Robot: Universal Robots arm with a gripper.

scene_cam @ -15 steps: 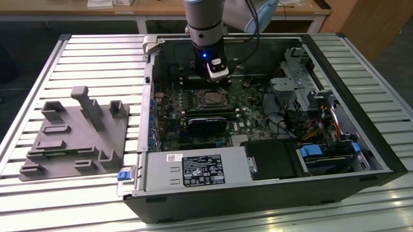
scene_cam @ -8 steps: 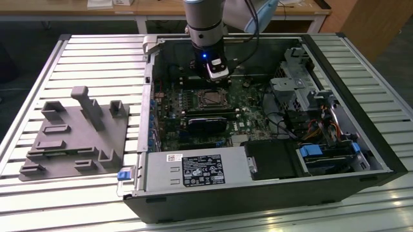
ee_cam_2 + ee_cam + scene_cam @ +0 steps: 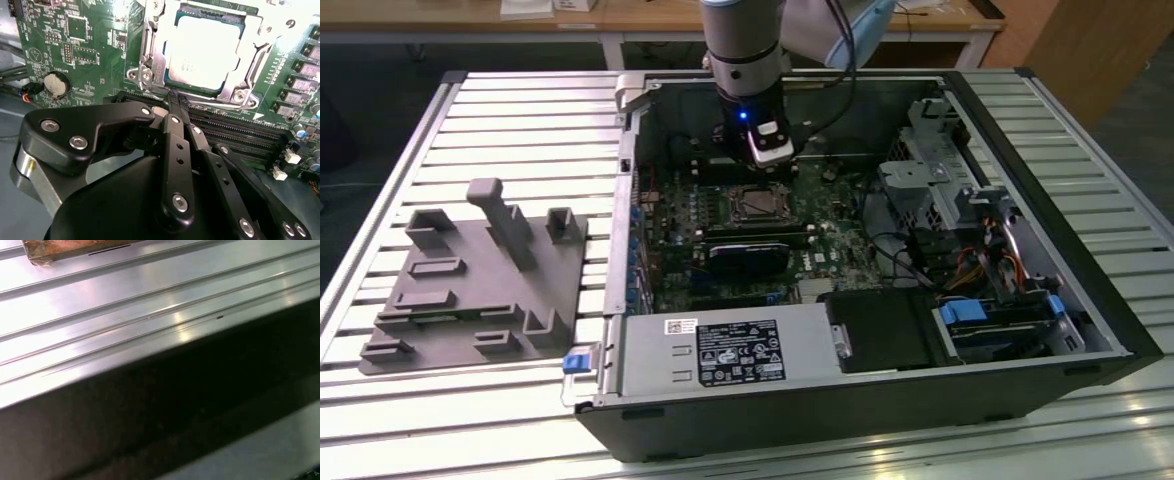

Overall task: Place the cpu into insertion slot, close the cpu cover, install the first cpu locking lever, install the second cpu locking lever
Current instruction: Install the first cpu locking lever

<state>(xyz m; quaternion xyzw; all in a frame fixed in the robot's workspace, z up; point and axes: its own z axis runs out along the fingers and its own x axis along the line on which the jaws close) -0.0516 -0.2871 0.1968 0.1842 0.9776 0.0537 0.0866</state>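
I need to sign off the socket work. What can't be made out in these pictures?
- Second wrist view: the gripper covers the near edge of the cpu cover, hiding what lies there; the cover's far side is cut off by the picture edge.
- Exterior view: the insertion slot is too small to show how it is latched.
- First wrist view: a blurred dark band is unidentifiable.

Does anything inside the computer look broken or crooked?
Nothing stands out. In the second wrist view the silvery chip lies flat and straight on the green board, the metal frame sits squarely over it, and the closed tool has its tip at the frame's edge.
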